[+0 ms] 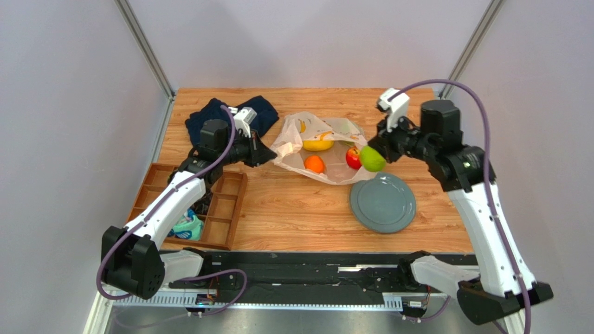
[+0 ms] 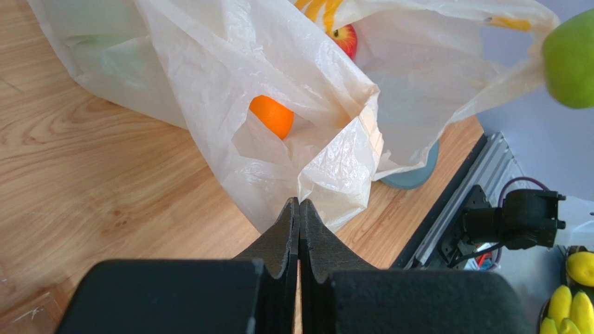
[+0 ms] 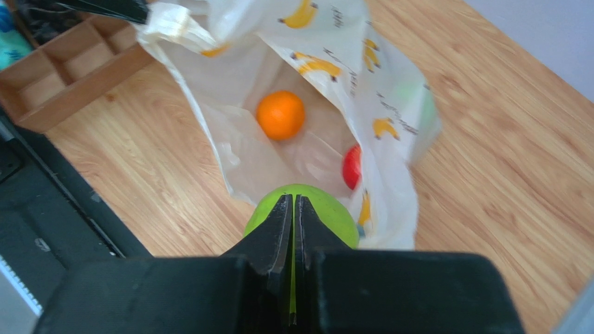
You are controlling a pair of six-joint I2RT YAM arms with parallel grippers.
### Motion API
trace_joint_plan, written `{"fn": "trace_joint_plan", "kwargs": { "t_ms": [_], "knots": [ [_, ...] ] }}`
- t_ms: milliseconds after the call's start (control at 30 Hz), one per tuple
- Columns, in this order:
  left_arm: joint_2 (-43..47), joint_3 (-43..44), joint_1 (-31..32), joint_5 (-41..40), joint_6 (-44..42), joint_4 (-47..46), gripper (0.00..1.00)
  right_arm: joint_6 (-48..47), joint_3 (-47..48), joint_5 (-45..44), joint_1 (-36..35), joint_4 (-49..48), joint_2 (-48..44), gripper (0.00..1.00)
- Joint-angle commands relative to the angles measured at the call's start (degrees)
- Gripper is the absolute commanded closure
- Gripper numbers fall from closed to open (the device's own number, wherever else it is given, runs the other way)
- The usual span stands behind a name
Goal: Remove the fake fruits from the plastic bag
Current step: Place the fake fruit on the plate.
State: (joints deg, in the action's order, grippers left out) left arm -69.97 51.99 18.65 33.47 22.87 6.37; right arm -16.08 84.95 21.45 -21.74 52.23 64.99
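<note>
One wooden table (image 1: 293, 209), grain running across it, and one plastic bag (image 1: 328, 132) in the middle of it: thin, crinkled, cream-white film printed with little yellow bananas, its mouth gaping open. Two arms were on it! Left of the bag and nearer the bases lay one wooden tray (image 1: 234, 202) split into compartments, with a teal bundle (image 1: 187, 226) in a near one. Just beside the bag's far left corner sat one dark navy cloth (image 1: 209, 115), soft and rumpled. Just beside the bag's near right corner: one round grey plate (image 1: 382, 202), smooth.

Four fruits counted, all glossy. Inside the bag were a curved yellow banana (image 1: 318, 145), a round orange (image 1: 314, 164) and a red apple (image 1: 353, 158). The fourth, a green apple (image 1: 374, 160), was out at the bag's right edge, between bag and plate.

The left gripper (image 2: 300, 203) was clenched on the bag's left rim, film bunched at its tips. The right gripper (image 3: 293, 202) was pinched over the top of the green apple, fingers almost touching.

Only the top view caught the banana. The right wrist view looked straight down the bag's mouth at the orange and a sliver of red apple. The left wrist view showed the green apple aloft, above the bag's right side, clear of the wood.
</note>
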Motion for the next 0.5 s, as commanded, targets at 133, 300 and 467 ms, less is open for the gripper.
{"fn": "trace_joint_plan", "kwargs": {
  "t_ms": [133, 300, 467],
  "knots": [
    [0.4, 2.1, -0.1, -0.3, -0.8, -1.4, 1.00, -5.4, -2.0, -3.1, 12.9, 10.4, -7.2, 1.00],
    [0.8, 2.0, -0.1, -0.5, -1.4, -0.6, 1.00, -6.2, -11.5, -1.8, 17.9, 6.9, -8.8, 1.00],
    [1.4, 1.6, -0.1, -0.3, -2.0, 0.4, 1.00, -7.2, -23.1, -2.2, 18.5, -1.0, -6.7, 1.00]
  ]
}}
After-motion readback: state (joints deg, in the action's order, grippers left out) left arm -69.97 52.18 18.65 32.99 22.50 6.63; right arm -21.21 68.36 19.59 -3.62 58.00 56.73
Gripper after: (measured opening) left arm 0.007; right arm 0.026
